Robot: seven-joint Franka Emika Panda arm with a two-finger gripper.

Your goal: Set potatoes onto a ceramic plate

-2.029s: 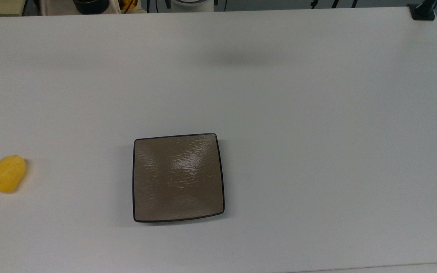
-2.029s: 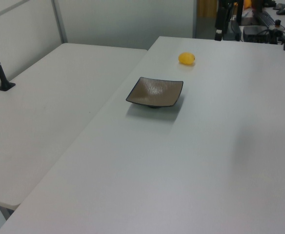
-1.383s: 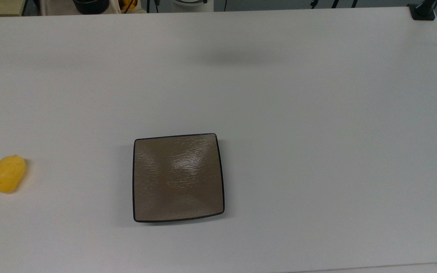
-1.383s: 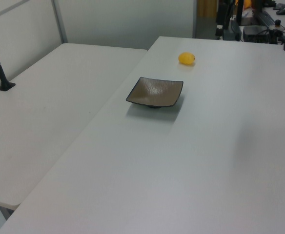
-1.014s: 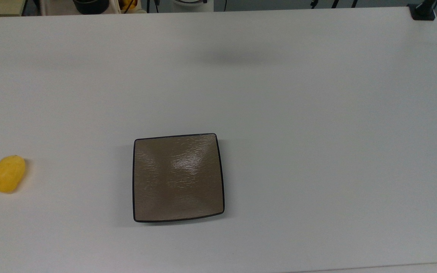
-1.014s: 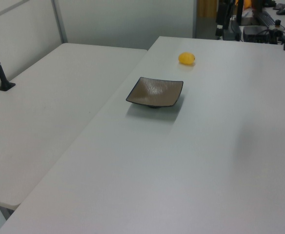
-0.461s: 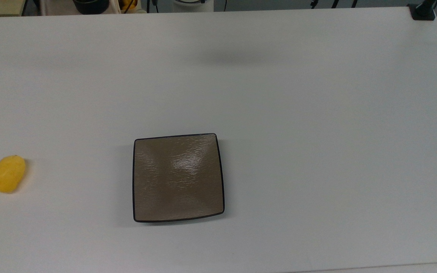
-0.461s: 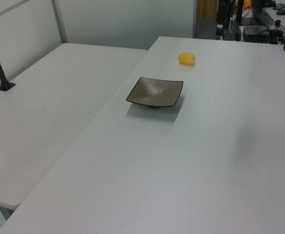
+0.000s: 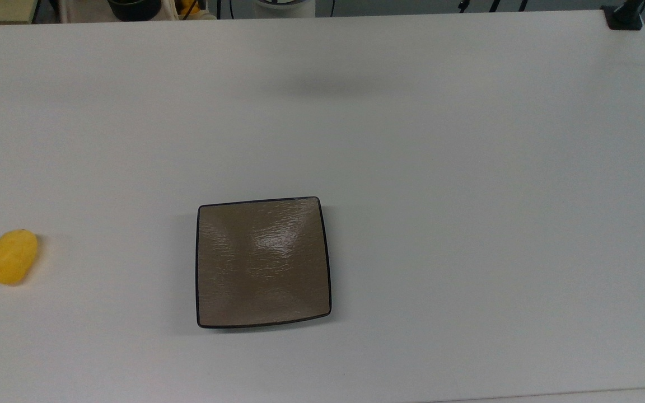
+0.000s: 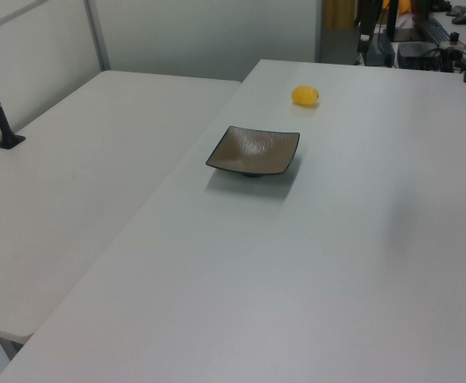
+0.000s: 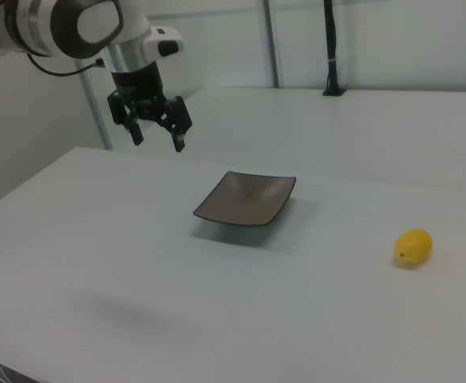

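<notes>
Leftmost in the top view, the potato (image 9: 12,257) lies on its side on the white bench (image 9: 468,168), close to the top view's left edge and well apart from the ceramic plate (image 9: 263,261), which sits flat nearer the middle of the bench with nothing on it. The plate is square and taupe-brown with a thin black rim, and a bright glare falls on its rippled surface. A soft grey shadow lies on the bench beyond the plate, toward the top view's upper edge, and a black clamp base (image 9: 625,15) sits at the bench's far right corner. In the left view the plate (image 10: 254,151) stands in the middle of the bench (image 10: 297,279) with the potato (image 10: 305,96) farther back and slightly to the left view's right. In the right view the end effector (image 11: 158,131) hangs in the air at the right view's left, above the bench (image 11: 137,279) and apart from everything, its two dark fingers (image 11: 179,132) spread wide and pointing down with nothing between them. To its right comes the plate (image 11: 246,199), and farther right the potato (image 11: 413,246), near the right view's right edge. No writing or brand mark can be read on any of these things.
</notes>
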